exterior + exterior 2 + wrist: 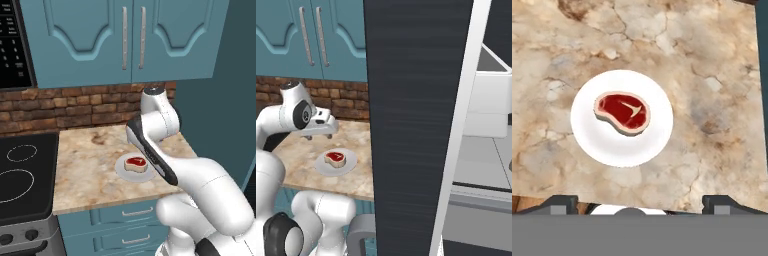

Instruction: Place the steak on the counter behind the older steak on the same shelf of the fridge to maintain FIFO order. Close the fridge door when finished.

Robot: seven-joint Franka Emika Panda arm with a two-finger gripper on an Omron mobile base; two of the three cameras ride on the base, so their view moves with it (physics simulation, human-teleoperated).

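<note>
Small raw red steak with cream-tan fatty rim (622, 112) sits on round white plate (657, 135), mid beige marbled stone counter (712, 65). Two-finger gripper (639, 202) hovers above, fingertips spread wide, holding nothing, likely lining up the pick. Dark charcoal fridge door (416, 125) stands open beside the counter.

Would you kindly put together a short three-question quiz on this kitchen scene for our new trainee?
1. True or false: the steak lies on a white plate.
2. Multiple choice: the plate rests on A) the black stovetop, B) the marbled counter, C) a fridge shelf.
3. Fill in: the fridge door stands ____.

Key:
1. True.
2. B.
3. Open; its dark panel fills the middle of the right base view, with the light interior beyond it.

In the hand view, the gripper hangs above the plate, jaws spread.
</note>
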